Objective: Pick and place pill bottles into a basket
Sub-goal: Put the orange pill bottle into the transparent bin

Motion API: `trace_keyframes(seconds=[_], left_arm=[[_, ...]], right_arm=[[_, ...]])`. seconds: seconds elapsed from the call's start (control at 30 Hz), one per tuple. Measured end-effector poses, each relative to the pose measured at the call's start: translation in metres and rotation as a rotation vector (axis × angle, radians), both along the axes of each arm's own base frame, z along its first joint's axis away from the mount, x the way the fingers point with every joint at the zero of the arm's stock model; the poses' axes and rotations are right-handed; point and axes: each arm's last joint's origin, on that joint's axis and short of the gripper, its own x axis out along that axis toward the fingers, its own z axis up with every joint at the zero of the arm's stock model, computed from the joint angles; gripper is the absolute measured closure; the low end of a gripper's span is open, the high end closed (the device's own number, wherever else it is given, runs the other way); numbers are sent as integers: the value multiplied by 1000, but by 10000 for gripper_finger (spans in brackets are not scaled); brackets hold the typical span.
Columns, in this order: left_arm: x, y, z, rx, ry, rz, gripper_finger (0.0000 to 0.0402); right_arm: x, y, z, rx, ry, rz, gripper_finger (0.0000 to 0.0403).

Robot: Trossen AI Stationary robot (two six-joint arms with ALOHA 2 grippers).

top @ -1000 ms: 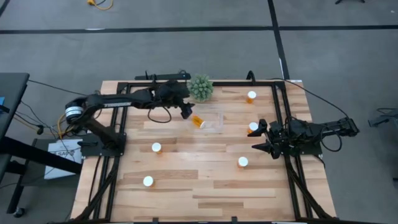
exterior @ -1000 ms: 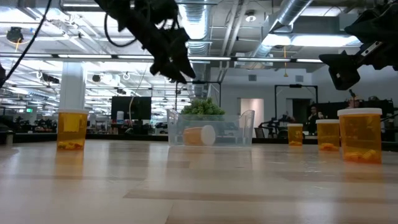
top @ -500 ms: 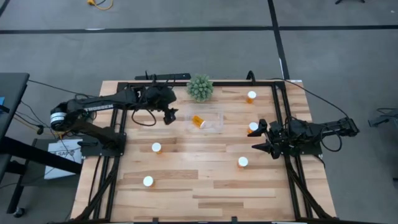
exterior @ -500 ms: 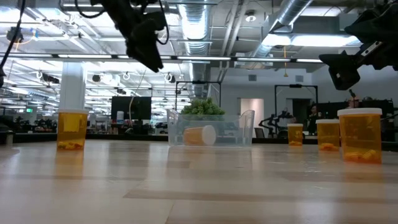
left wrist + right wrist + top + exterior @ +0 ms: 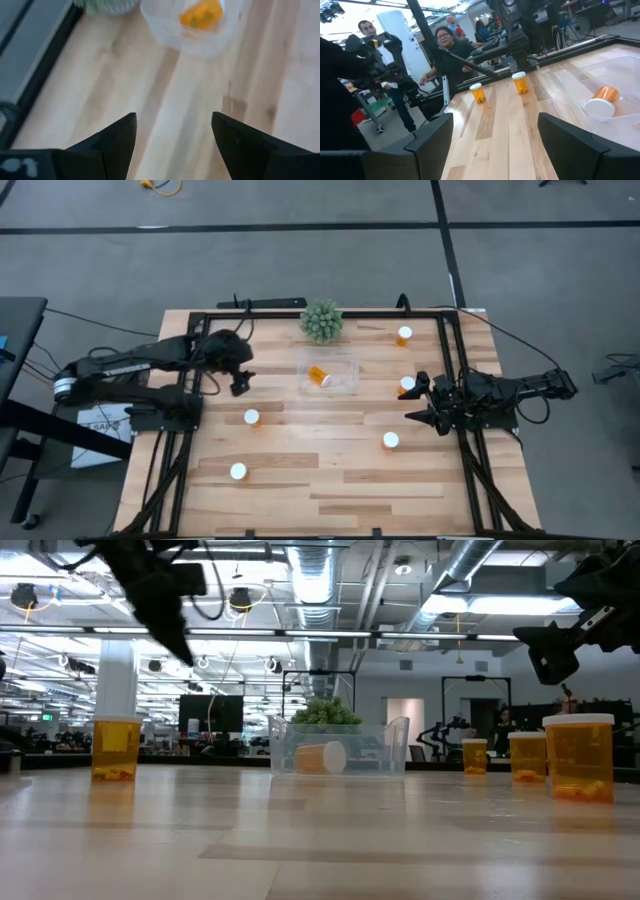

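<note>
The clear basket [image 5: 345, 366] stands at the table's middle, far part, with one orange pill bottle [image 5: 318, 376] lying on its side inside; both also show in the left wrist view [image 5: 202, 12]. Several other bottles stand upright on the wood: two at the near left [image 5: 251, 418] [image 5: 238, 471], three at the right [image 5: 404, 335] [image 5: 407, 384] [image 5: 390, 440]. My left gripper [image 5: 240, 387] is open and empty, above the table left of the basket. My right gripper [image 5: 413, 398] is open and empty at the right, close beside one bottle.
A spiky green plant [image 5: 322, 321] stands just behind the basket. Black frame rails [image 5: 448, 350] run along the table's edges. People [image 5: 445, 50] stand in the room beyond the table's left side. Bare wood lies at the near middle.
My left gripper has drawn back from over the basket toward the table's left edge and a little toward the near edge, staying high and empty. The bottle in the basket has stayed lying where it was.
</note>
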Motion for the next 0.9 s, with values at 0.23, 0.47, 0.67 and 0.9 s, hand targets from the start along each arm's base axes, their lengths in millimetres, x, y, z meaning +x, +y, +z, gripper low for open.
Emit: trace_keyframes(seconds=[0.23, 0.47, 0.67, 0.9], left_arm=[[-28, -19, -16, -101, 11, -91, 152], [-25, -31, -14, -113, -3, -196, 152], [-15, -44, -20, -130, 51, -293, 152], [-6, -51, -30, -144, 121, -334, 152]], right_arm=[[0, 0, 0, 0, 0, 0, 117], [0, 0, 0, 0, 0, 0, 117], [0, 0, 0, 0, 0, 0, 117], [0, 0, 0, 0, 0, 0, 117]])
